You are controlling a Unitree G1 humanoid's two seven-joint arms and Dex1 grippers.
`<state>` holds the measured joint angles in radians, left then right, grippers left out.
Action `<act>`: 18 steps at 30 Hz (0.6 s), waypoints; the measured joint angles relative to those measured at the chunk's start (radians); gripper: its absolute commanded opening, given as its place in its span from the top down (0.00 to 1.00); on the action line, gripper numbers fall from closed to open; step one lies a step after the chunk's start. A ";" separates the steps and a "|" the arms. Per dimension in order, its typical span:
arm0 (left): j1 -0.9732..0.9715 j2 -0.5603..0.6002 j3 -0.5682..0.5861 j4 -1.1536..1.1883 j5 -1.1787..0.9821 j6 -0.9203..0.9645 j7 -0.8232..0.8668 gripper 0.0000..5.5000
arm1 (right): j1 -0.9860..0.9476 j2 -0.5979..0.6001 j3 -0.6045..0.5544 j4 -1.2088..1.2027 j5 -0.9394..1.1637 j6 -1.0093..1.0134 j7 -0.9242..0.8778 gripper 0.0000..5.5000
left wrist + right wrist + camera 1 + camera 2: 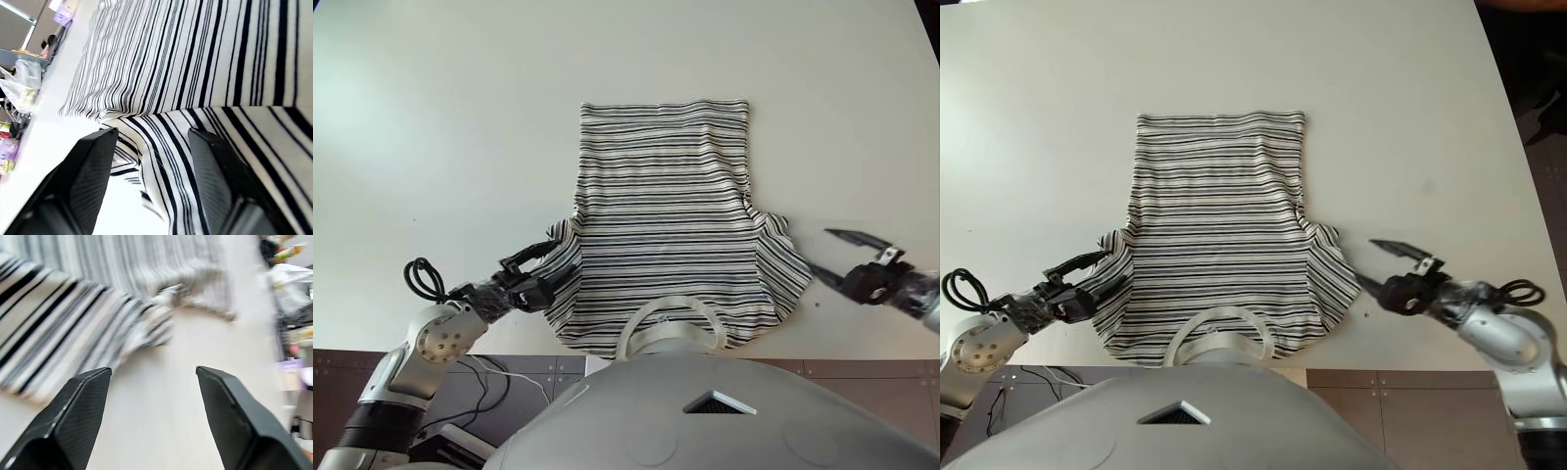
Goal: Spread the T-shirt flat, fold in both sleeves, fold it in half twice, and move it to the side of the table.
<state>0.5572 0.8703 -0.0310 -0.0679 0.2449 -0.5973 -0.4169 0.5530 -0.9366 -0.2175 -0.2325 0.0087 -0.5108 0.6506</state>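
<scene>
The striped T-shirt [664, 225] is laid flat on the white bench [431, 147], hem at the far side and collar nearest the robot. The spreading is still the step in hand, and the sleeves are not yet being folded in. The left pincer [548, 269] is held open, low at the left sleeve [566, 257], its jaws set either side of the sleeve's edge with nothing gripped. A pinch there would let the sleeve be drawn flat. The right pincer [1367, 260] is likewise spread open over bare bench just beside the right sleeve [1332, 266], apart from it, apparently moving on towards the hem.
</scene>
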 measured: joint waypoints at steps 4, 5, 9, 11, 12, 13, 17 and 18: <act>-0.116 -0.022 0.045 -0.027 -0.081 0.004 0.002 0.52 | -0.274 0.036 0.067 0.015 0.131 0.011 0.038 0.42; -0.162 -0.036 0.044 -0.030 -0.096 0.006 -0.002 0.52 | -0.383 0.076 0.120 0.075 0.107 0.030 0.040 0.42; -0.363 -0.064 0.013 -0.017 -0.110 0.043 -0.040 0.52 | -0.750 0.262 0.319 0.389 -0.132 0.077 -0.037 0.42; -0.525 -0.108 -0.037 0.064 -0.060 0.066 -0.044 0.52 | -0.918 0.366 0.411 0.612 -0.279 0.079 -0.146 0.42; -0.585 -0.127 -0.058 0.109 -0.022 0.073 -0.033 0.52 | -0.961 0.391 0.434 0.683 -0.307 0.076 -0.176 0.42; -0.673 -0.160 -0.089 0.192 0.032 0.083 -0.010 0.52 | -1.017 0.424 0.455 0.782 -0.342 0.076 -0.218 0.42; -1.054 -0.321 -0.249 0.640 0.265 0.086 0.150 0.52 | -1.202 0.502 0.521 1.125 -0.438 0.054 -0.338 0.42; -1.110 -0.348 -0.276 0.724 0.293 0.085 0.173 0.52 | -1.218 0.507 0.534 1.166 -0.449 0.052 -0.346 0.42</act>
<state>-0.5531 0.5221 -0.3074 0.6560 0.5380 -0.5125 -0.2442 -0.6651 -0.4292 0.3170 0.9331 -0.4401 -0.4588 0.3047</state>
